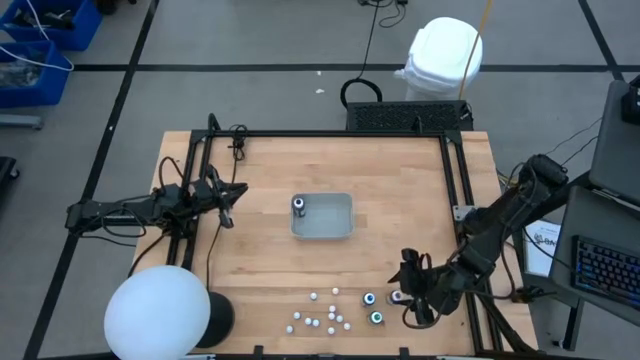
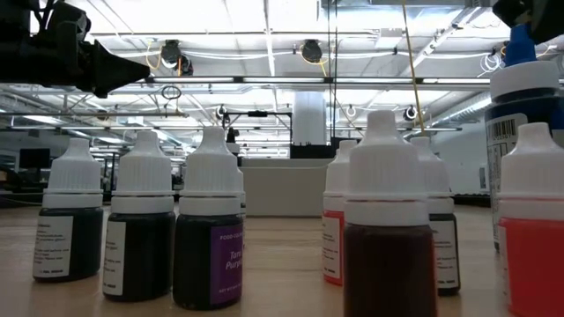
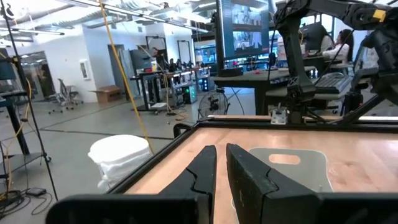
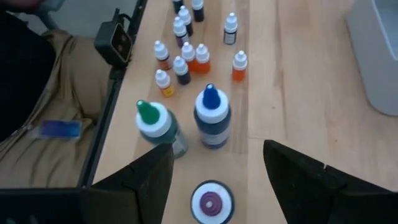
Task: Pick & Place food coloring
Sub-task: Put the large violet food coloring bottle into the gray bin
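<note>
So far one food coloring bottle [image 1: 298,205] stands in the tray [image 1: 335,228]. My right gripper [image 4: 211,171] hangs w/ fingers spread, empty, over a purple-capped bottle [image 4: 212,201]; blue-tipped bottle [image 4: 212,117] and green-tipped bottle [image 4: 155,126] wait just beyond. Left gripper [image 3: 221,171] nearly closed, idle at the table's left.

Purple bottle label [image 2: 226,261]: "Food…", "Taro Purple", partly readable.

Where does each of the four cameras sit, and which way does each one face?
High: above, facing straight down on table; both arms show.
Low: table height, facing level past small bottles; an arm part overhead.
Left wrist: looks across the table past the left tool, nearly closed.
Right wrist: looks down past the open right tool.
Shared: blue-capped bottle in high and right wrist.
</note>
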### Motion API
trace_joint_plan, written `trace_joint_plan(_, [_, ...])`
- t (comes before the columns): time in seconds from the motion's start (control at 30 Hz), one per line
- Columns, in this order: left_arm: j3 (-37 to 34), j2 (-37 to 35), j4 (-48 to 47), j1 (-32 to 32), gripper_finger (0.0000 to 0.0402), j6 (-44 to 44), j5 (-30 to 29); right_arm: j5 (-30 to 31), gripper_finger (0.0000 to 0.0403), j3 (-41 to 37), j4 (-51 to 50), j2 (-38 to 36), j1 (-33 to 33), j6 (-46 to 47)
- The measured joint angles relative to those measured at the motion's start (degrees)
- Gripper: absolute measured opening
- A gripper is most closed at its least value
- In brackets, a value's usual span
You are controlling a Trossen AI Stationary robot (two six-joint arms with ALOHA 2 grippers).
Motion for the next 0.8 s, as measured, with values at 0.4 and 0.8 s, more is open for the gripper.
trace_joint_plan(0.4, [0.0, 0.0, -0.9, 0.0, 0.0047, -1.7, 0.0, 1.7, 0.0238, 0.0, -3.5, 1.0, 2.7, 7.3])
trace_joint_plan(0.8, [0.0, 0.0, -1.6, 0.0, 0.0047, -1.7, 0.0, 1.7, 0.0238, 0.0, -2.5, 5.1, 2.6, 7.6])
